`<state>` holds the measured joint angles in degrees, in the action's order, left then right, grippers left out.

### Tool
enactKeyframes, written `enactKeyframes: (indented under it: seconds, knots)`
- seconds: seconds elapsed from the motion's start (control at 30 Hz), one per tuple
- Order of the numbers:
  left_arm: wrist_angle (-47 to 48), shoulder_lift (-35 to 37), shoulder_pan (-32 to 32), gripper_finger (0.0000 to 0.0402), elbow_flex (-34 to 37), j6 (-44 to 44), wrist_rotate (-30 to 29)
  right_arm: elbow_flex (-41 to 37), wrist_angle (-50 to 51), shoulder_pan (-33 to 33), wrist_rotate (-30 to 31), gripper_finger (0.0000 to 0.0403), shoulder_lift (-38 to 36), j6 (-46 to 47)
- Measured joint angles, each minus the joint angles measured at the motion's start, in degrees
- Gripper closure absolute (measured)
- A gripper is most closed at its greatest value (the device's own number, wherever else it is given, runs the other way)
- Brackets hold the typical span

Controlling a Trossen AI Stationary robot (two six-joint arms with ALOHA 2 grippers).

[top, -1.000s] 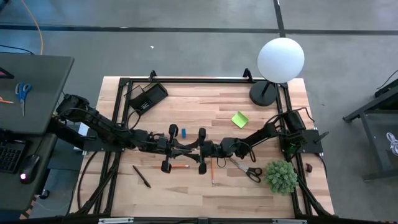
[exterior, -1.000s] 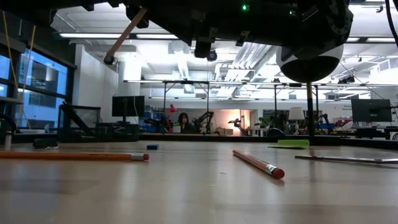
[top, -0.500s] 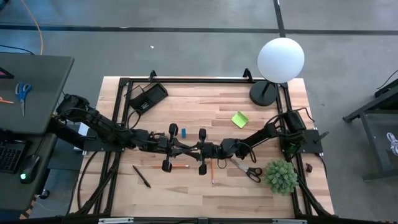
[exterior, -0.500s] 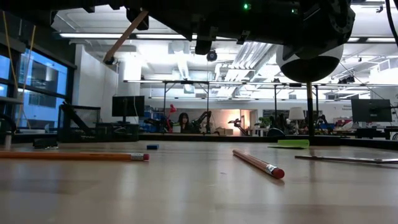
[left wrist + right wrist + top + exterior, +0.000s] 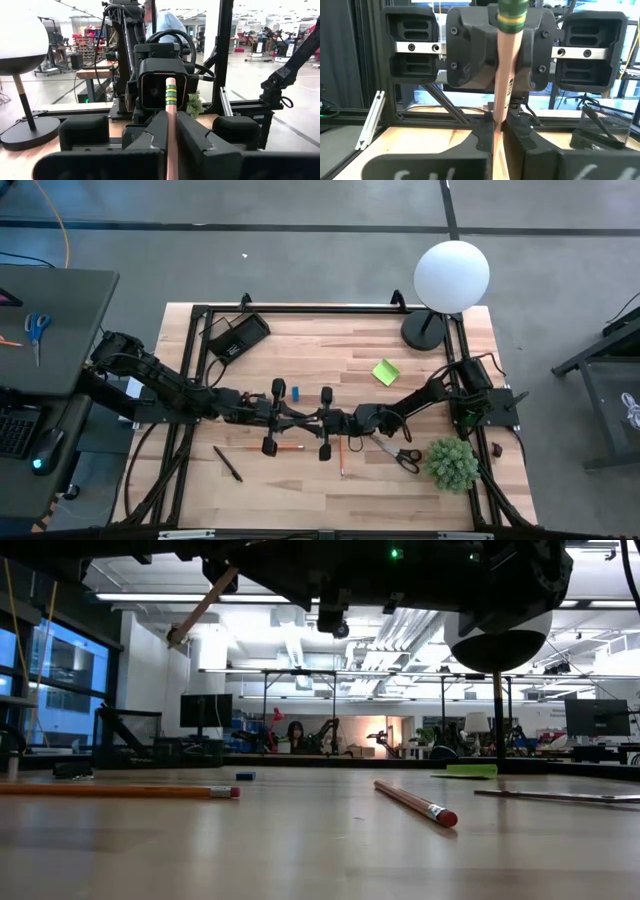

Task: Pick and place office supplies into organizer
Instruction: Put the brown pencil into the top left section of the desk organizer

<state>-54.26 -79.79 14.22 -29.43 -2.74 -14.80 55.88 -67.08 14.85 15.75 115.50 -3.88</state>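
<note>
Both grippers meet above the table's middle, each shut on one wooden pencil (image 5: 171, 115) with a green ferrule and a pink eraser. My left gripper (image 5: 298, 420) comes from the table's left and my right gripper (image 5: 310, 421) from its right, tips facing each other. In the low view the pencil (image 5: 200, 608) slants down to the left, high above the tabletop. The black organizer (image 5: 235, 335) stands on the table at the far left. My left gripper pinches the pencil's shaft (image 5: 171, 145) between its two fingers, coming level from the table's left. The pencil runs along the fingers, and its eraser end (image 5: 171, 82) points at the right gripper. It is lifted clear of the table. My right gripper has the same shaft (image 5: 498, 127) pinched between its two fingers, coming about level from the table's right. The pencil runs along the fingers. Its ferrule end (image 5: 512, 12) reaches back above them toward the wrist camera.
On the table lie a blue eraser (image 5: 294, 392), a lime-green sticky-note pad (image 5: 385, 371), black-handled scissors (image 5: 395, 452), a black pen (image 5: 227, 463) and two orange pencils (image 5: 290, 447) (image 5: 341, 455). A green plant (image 5: 452, 464) and a globe lamp (image 5: 450, 275) stand at the right.
</note>
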Motion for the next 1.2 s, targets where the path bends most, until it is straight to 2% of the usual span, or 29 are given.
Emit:
enactKeyframes:
  seconds: [0.17,0.5,0.6,0.73,0.93,1.07,1.2]
  knots:
    - [0.9,0.0,0.0,0.0380,0.0,0.2,-1.2,0.0,0.8,0.0,0.6,0.0396,0.0,0.0]
    - [1.4,0.0,0.0,0.0396,0.0,0.4,-1.3,0.0,1.7,0.3,1.7,0.0397,0.0,0.0]
    - [2.2,0.0,0.0,0.0379,0.0,0.6,-2.0,0.0,3.1,0.3,3.4,0.0397,0.0,0.5]
    - [4.0,0.2,0.1,0.0340,-0.2,1.7,-6.2,-0.1,6.3,0.1,5.1,0.0397,0.1,2.3]
    - [11.7,0.8,0.1,0.0283,-0.1,1.7,-13.3,0.0,8.8,-0.7,8.2,0.0397,0.1,4.7]
    - [18.5,3.8,0.1,0.0259,-0.1,1.6,-14.7,0.0,9.2,-3.0,8.1,0.0397,0.1,5.4]
    - [28.1,10.4,0.2,0.0250,-0.1,1.7,-14.8,0.0,10.2,-5.8,6.4,0.0397,0.1,7.3]
